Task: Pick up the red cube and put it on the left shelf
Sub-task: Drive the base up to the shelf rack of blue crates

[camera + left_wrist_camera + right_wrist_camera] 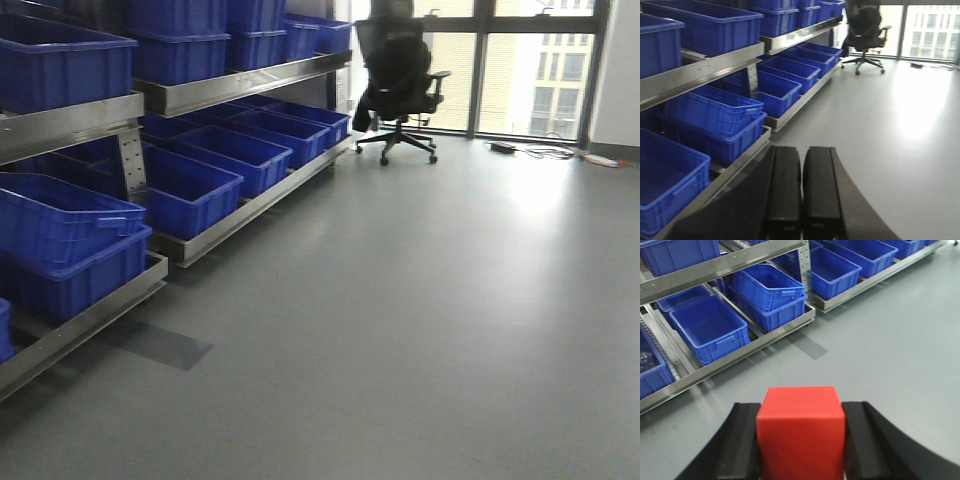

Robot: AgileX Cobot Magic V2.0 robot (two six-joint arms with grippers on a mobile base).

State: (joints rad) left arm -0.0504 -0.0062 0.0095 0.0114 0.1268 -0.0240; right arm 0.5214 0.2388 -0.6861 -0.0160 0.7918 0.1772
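Grip is the thing to mind: the red cube (801, 432) sits squeezed between the black fingers (742, 440) of my right gripper (801, 440), one pad flat on each side face, its top and near face bare. It hangs in the air over the grey floor (880, 355), well apart from the left shelf (730, 262) and not yet on it. To do this carry well, I judge I should hold the squeeze as it is, keep the cube level, and bring it toward the rack. I should come in above the rim of one of the blue crates (710, 327) on the lower tier and under the steel rail of the tier above. I should spread the fingers only once the cube rests on something, since a tilted drop could bounce it off the rim to the floor. Which spot on the shelf is meant I cannot tell. My right wrist looks forward and down, with the rack ahead and to the left across open floor. My left gripper (801, 185) is pressed together with nothing between its fingers, held low beside the lower tier and pointing along the rack toward the office chair (865, 30) by the windows.
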